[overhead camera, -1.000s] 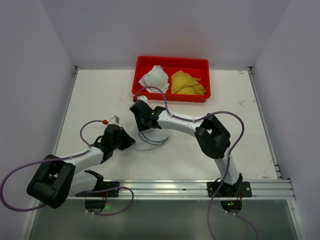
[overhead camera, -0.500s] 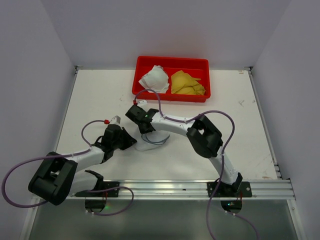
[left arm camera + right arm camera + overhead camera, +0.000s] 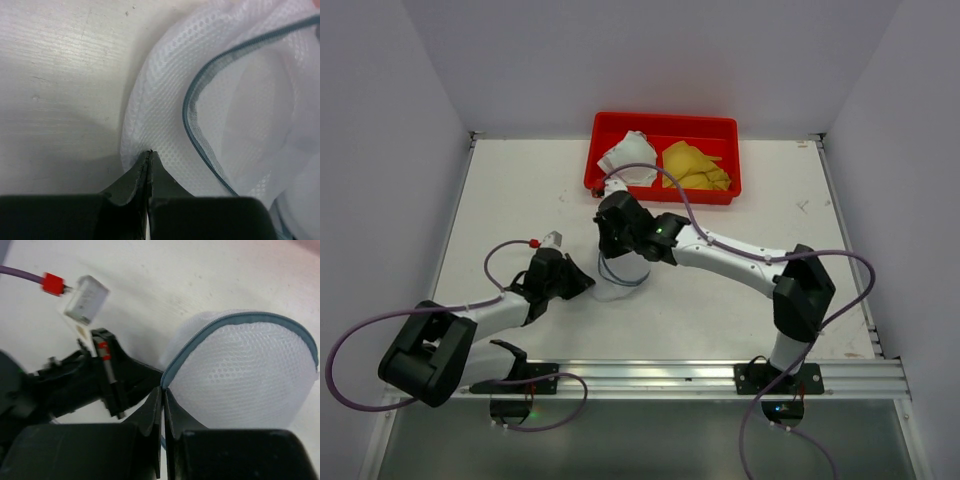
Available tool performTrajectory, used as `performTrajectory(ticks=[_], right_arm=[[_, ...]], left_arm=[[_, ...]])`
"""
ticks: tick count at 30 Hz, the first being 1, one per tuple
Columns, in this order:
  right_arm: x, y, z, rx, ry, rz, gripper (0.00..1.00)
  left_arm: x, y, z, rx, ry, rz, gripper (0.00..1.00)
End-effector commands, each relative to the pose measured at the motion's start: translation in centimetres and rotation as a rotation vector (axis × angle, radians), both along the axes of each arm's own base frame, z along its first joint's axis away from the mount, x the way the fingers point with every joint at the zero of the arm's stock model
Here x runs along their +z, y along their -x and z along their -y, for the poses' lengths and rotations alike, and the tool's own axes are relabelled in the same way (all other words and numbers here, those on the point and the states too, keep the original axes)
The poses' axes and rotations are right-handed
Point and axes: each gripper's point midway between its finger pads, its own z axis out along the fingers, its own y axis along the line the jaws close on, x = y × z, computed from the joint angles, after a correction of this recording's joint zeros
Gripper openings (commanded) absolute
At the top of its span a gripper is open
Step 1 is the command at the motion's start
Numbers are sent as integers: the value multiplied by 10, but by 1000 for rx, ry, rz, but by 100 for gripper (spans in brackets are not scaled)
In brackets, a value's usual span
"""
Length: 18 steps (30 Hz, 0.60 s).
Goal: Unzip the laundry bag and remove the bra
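Observation:
The laundry bag (image 3: 623, 277) is a white mesh dome with a grey-blue zipper rim, lying on the table between my two grippers. My left gripper (image 3: 587, 285) is at its left edge, with jaws shut on the mesh hem (image 3: 149, 152). My right gripper (image 3: 611, 252) is rising above the table, with jaws shut on the zipper rim (image 3: 163, 388). The bag's dome (image 3: 250, 370) and zipper (image 3: 235, 317) fill the right wrist view. In the left wrist view the mesh (image 3: 165, 90) and zipper line (image 3: 186, 107) curve away. The bra is not distinguishable, hidden inside the bag.
A red tray (image 3: 720, 192) stands at the back holding a white cloth (image 3: 628, 155) and a yellow cloth (image 3: 695, 165). The left arm's wrist (image 3: 70, 385) and its white cable plug (image 3: 86, 299) lie close beside the right gripper. Purple cables loop over both arms.
The right arm has stretched out, its elbow swinging to the right, and its wrist has shifted slightly right and back over the bag. The left arm has hardly moved.

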Motion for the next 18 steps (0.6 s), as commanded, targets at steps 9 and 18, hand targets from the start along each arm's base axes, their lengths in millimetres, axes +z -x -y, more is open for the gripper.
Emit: performTrajectory(ticks=[9,18], right_arm=[[36,37,-27,260,-177,1,0],[-36,41,-64,306,-212,-175,0]], left_arm=[[-1,-7,0,38,-11,-31,0],[6,-11,7,33,18,-20,0]])
